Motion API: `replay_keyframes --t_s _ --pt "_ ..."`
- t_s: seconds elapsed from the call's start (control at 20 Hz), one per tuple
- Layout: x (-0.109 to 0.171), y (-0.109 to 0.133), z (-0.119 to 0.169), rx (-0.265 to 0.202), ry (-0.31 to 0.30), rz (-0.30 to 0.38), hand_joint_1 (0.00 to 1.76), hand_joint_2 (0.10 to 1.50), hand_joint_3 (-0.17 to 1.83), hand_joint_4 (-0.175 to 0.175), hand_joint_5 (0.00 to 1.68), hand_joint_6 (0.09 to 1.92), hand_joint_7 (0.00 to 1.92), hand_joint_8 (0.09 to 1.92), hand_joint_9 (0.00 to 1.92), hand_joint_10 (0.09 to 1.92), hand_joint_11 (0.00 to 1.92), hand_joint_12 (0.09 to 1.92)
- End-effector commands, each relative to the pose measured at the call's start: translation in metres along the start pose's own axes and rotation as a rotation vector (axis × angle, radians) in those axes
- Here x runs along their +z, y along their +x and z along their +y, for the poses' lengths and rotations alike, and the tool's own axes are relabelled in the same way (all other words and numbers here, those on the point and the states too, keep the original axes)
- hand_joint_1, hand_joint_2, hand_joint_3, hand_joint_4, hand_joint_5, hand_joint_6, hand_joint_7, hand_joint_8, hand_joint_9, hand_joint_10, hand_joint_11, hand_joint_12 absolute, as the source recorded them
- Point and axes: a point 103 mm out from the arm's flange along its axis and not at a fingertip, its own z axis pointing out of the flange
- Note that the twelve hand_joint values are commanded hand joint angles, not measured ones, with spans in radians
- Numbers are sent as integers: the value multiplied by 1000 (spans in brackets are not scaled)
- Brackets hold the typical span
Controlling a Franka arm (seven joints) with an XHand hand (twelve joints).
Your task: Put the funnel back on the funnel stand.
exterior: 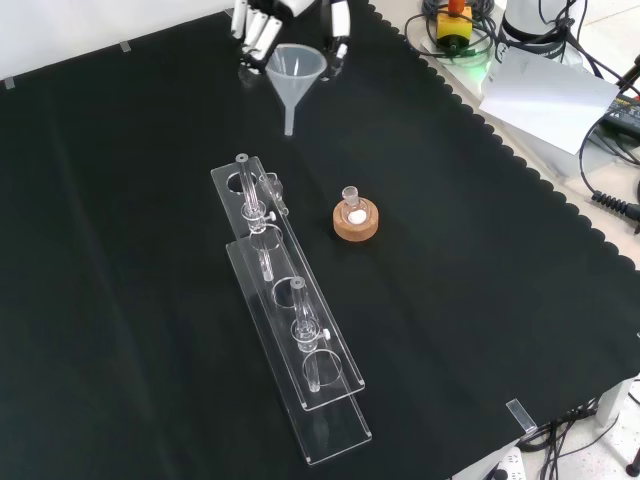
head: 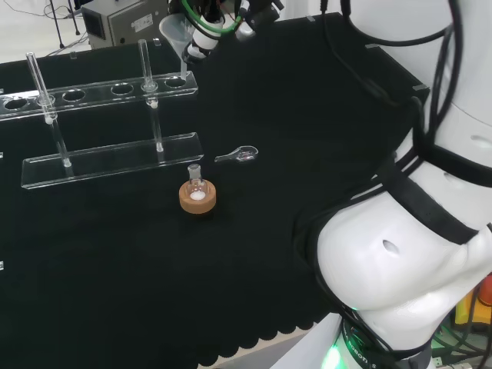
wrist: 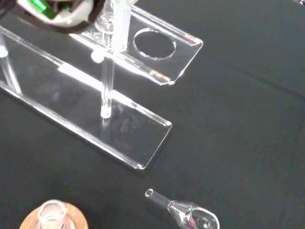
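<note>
Hand (exterior: 262,22) clamped on funnel (exterior: 296,72), held in air beyond stand's (exterior: 290,300) far end in front view. Lift done. Left: lower stem into end hole (head: 177,81), release.

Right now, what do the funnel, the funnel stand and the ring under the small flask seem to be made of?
Funnel: translucent, milky plastic probably; light passes dimly through.
Funnel stand: clear acrylic probably; glossy flat plates with bright edges.
Ring: cork by its look; matte, tan and grainy.
</note>
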Motion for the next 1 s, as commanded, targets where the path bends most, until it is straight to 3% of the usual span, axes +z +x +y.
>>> replay_keyframes --t_s 0.05,1.0 --pt "2 -12 41 -3 18 26 891 695 646 24 837 770 737 549 1185 189 974 1006" --pt "37 -10 93 -29 93 17 892 695 648 17 827 775 737 551 1195 171 991 987"
